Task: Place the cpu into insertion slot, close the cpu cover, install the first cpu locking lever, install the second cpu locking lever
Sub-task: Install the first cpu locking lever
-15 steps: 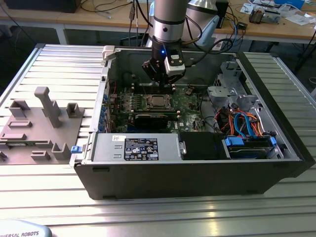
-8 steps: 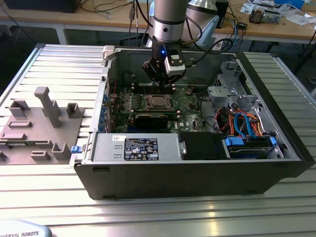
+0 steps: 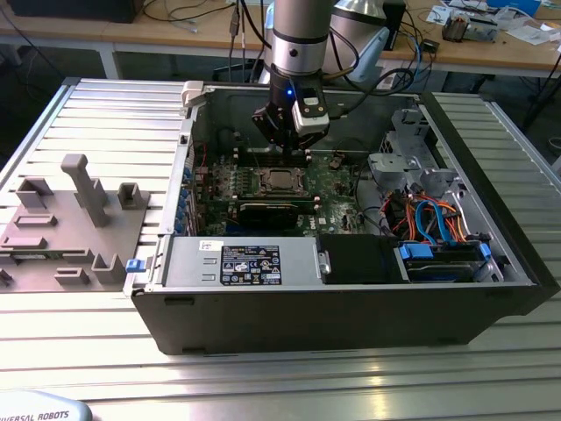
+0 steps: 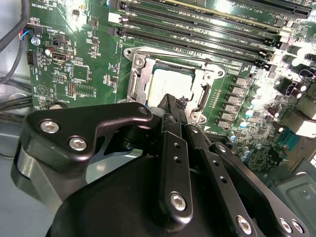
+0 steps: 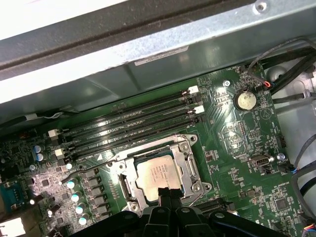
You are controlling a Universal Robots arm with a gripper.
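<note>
Above the insertion slot (image 5: 159, 175), cpu (image 5: 157, 177) seated under the cpu cover (image 5: 183, 148), clenched fingers (image 5: 167, 193) at its edge.

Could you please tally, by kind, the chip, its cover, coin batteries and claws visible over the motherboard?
cpu: 1
cpu cover: 1
coin battery: 1
claw: 1
Total: 4

The cpu (image 5: 156, 176) lies in the insertion slot (image 5: 183, 146) on the motherboard (image 5: 237, 133), beside the memory slots (image 5: 128, 123).
</note>
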